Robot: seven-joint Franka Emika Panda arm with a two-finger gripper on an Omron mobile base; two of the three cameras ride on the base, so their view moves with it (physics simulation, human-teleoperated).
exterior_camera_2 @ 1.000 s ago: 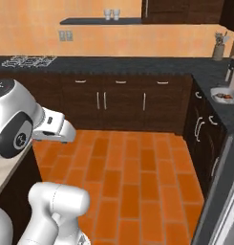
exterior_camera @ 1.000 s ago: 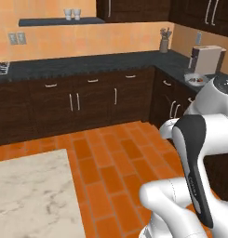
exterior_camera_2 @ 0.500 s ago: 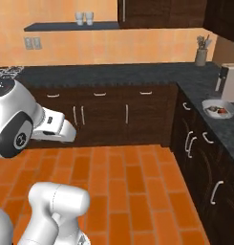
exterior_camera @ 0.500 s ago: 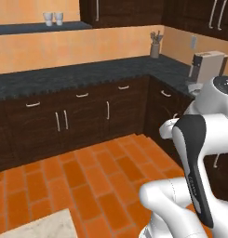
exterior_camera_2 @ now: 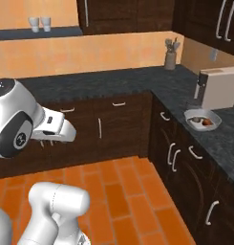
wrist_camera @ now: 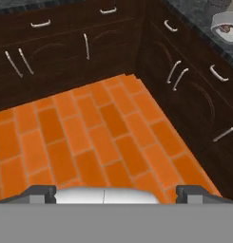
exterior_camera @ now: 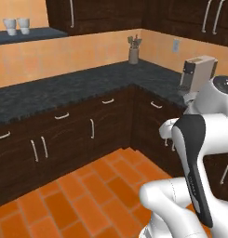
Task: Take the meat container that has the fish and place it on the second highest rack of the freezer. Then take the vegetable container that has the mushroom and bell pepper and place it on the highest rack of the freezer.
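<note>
1. The vegetable container [exterior_camera_2: 202, 119] sits at the right of the right base view, on the dark counter [exterior_camera_2: 137, 79] just beside a boxy beige appliance [exterior_camera_2: 217, 87]; something red and brown lies inside.
2. The hand [wrist_camera: 116, 194] is released, jaws wide, empty, over orange floor [wrist_camera: 89, 137].
3. Best approach: come squarely from above the counter edge, keeping off the appliance.
4. Floor gives open room; cabinet handles [wrist_camera: 177, 76] protrude.
</note>
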